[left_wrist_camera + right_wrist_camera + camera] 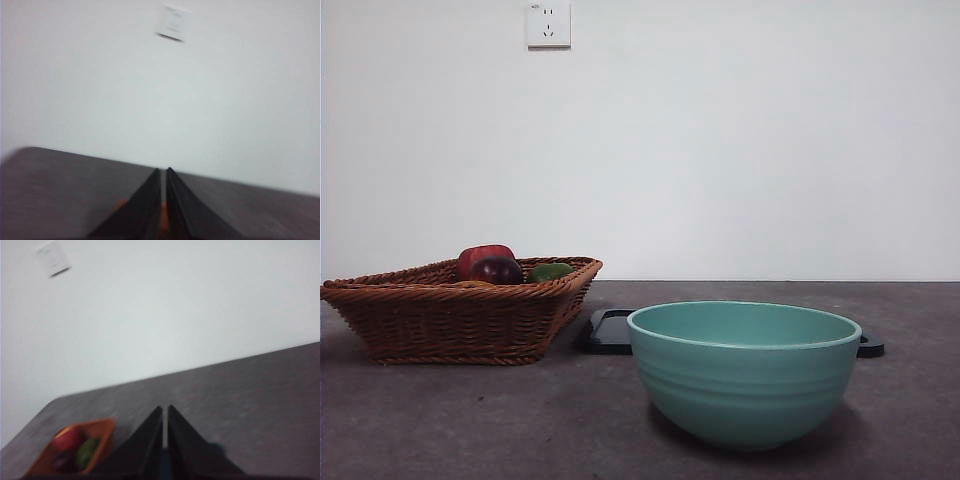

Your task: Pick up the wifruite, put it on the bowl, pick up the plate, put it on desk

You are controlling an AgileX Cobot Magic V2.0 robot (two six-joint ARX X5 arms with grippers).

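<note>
The mint-green bowl (744,372) stands on the dark grey desk (440,420), near and right of centre, with nothing showing above its rim. Just behind it lies a flat black tray-like plate (608,332). The green wifruite (470,284) peeks over the wicker basket's rim, beside dark red fruits (486,263). Neither gripper appears in the front view. My left gripper (163,171) is shut, held above the desk, with blurred orange patches behind its jaws. My right gripper (165,408) is shut too, with the basket (75,450) off to one side.
The brown wicker basket (460,315) sits at the left of the desk and also holds an orange-coloured fruit (551,271). A white wall with a socket (548,24) closes the far side. Both wrist views are blurred.
</note>
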